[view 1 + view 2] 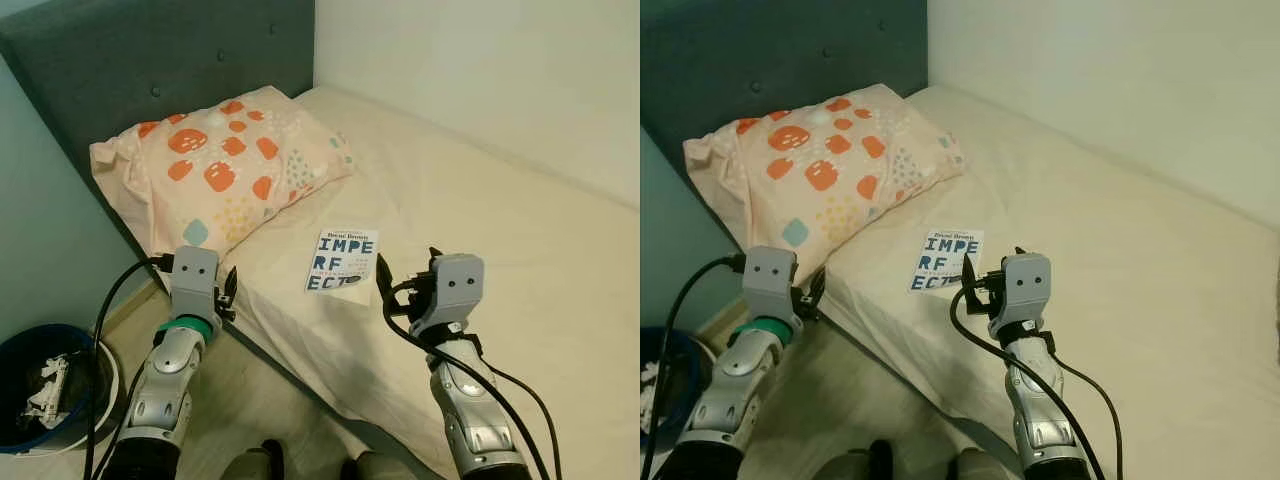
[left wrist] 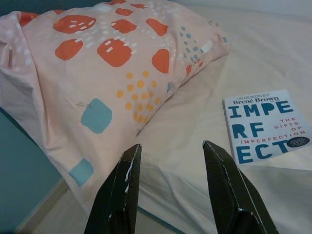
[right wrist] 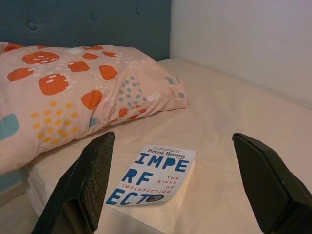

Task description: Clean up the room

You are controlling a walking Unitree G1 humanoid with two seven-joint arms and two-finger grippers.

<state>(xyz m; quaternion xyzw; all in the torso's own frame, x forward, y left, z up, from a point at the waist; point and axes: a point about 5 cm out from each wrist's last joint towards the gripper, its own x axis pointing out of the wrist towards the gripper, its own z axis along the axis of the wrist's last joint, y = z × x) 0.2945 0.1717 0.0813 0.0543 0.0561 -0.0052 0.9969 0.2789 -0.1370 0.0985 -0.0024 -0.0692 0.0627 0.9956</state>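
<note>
Both arms are raised at the bedside. The right pincer [image 3: 178, 187] gapes wide, the one book [image 3: 151, 182] lying flat on the bed [image 1: 500, 200] just ahead between its fingers. Picking it up looks next: reach forward, lower, close. The left pincer [image 2: 170, 192], open, faces the one pillow [image 2: 102, 73].

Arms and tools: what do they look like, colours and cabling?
Both arms are silver metal with loose black cables. The left tool has a grey boxy head, a green ring below it and long black fingers. The right tool has the same grey head and black fingers.
</note>
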